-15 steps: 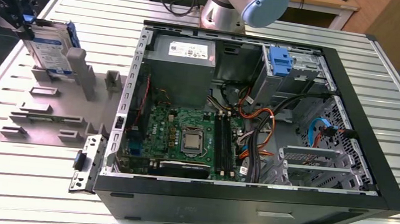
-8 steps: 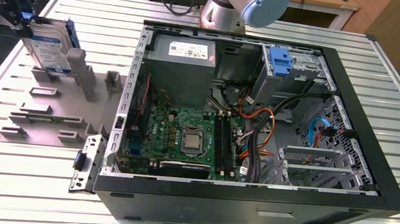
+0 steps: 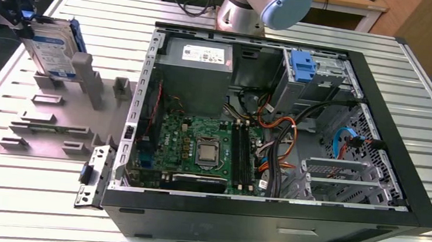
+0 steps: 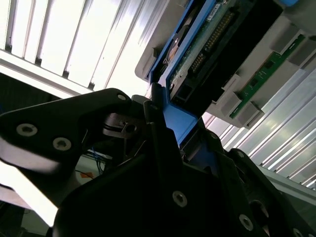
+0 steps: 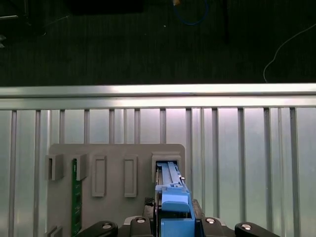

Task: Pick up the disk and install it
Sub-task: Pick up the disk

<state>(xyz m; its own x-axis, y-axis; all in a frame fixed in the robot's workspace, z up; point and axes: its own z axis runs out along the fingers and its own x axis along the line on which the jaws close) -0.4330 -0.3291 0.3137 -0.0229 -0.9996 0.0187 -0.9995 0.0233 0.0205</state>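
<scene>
Your gripper (image 3: 25,22) is clamping its fingers (image 4: 160,133) on the disk (image 3: 50,51), which is standing upright in the grey rack (image 3: 52,119) beside the open computer case (image 3: 270,219).

My tool (image 3: 20,20) hangs at the exterior view's left, far from my arm's base (image 3: 245,12), and it points down. In both wrist views its black fingers (image 4: 155,123) squeeze the blue edge of the disk (image 3: 50,48) from two sides.

Exterior view: high, oblique, over table (image 3: 408,73) w/ PC case (image 3: 271,211), rack (image 3: 52,118). Both wrist views: v. close on disk (image 5: 173,207) (image 4: 197,44) in rack.
</scene>
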